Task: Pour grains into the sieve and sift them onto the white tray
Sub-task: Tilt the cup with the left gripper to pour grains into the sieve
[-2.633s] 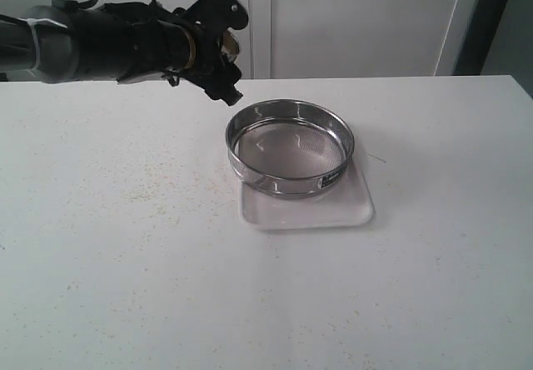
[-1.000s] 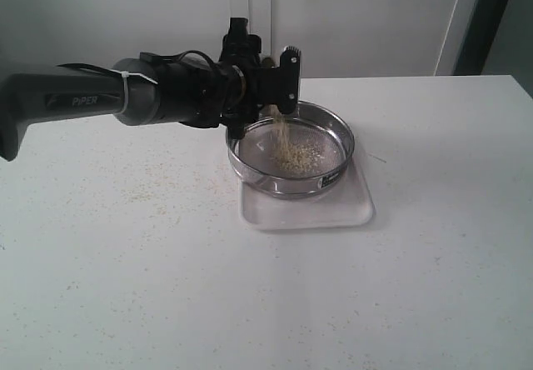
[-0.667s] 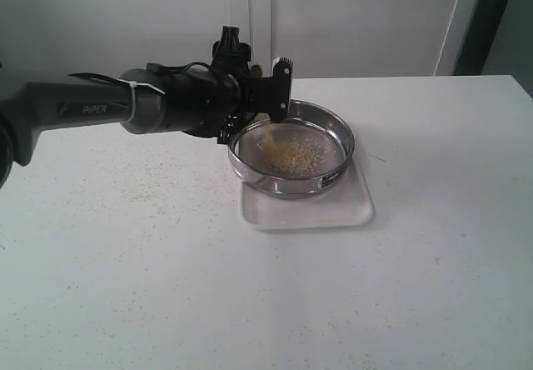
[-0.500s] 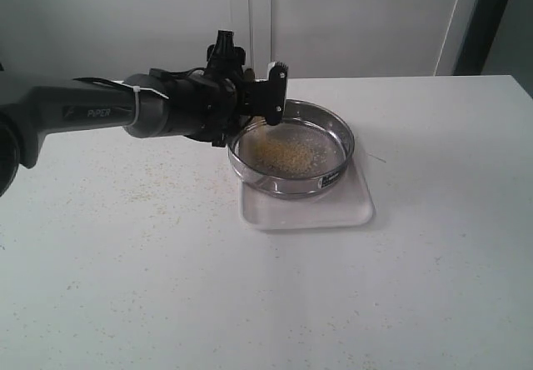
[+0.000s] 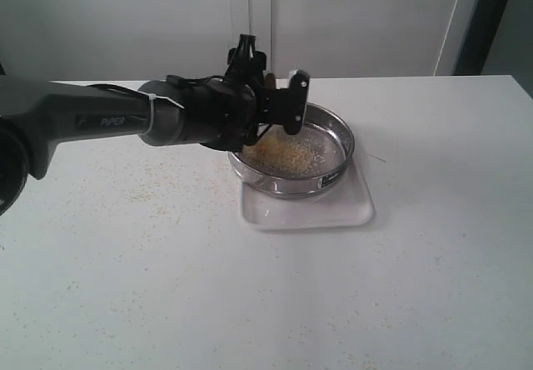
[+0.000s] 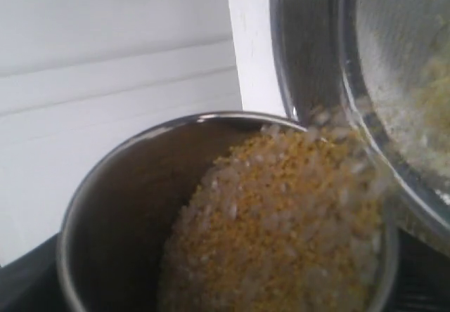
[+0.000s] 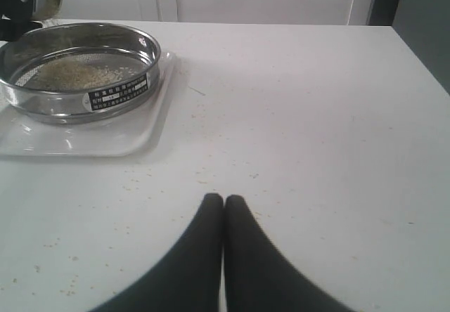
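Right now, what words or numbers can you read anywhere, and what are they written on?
"PiPER": on the left arm, slightly blurry.
A dark label on the wall of the sieve: white print, too small to read.
No other writing shows.

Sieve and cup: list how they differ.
The sieve is wide and shallow with a mesh bottom; the cup is small, deeper and solid-walled. The sieve sits level on the tray; the cup is tipped at its rim. The sieve holds a thin spread of grains, the cup a heap. Both are shiny steel.
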Available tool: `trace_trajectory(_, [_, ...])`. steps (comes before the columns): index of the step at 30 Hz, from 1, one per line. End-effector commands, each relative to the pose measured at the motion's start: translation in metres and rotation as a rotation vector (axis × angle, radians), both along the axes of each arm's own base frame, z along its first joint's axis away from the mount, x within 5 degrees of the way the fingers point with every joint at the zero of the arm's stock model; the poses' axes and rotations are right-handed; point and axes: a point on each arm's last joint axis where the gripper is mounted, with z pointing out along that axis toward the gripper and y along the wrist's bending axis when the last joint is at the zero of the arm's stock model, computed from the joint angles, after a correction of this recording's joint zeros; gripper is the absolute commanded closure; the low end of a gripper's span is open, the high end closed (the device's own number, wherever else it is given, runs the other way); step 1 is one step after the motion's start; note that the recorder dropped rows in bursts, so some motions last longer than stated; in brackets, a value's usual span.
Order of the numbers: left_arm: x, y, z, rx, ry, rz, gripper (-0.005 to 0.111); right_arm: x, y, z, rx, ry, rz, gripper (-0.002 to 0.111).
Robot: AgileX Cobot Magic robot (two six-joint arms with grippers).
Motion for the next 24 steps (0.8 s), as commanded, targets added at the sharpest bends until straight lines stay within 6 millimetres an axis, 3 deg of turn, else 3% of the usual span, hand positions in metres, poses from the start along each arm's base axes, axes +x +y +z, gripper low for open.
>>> trace_trajectory(1, [-0.004, -0.006, 0.010, 0.034, -0.039, -0.041, 0.107, 0.000, -0.001, 0.000, 0.001, -0.016, -0.010, 0.108])
trace_trajectory(12, [-0.003, -0.005, 0.010, 0.051, -0.047, -0.029, 0.107, 0.000, -0.001, 0.000, 0.001, -0.016, -0.010, 0.108])
trace_trajectory(24, [-0.013, -0.014, 0.012, 0.211, -0.096, -0.066, 0.107, 0.000, -0.001, 0.000, -0.001, -0.016, -0.010, 0.108])
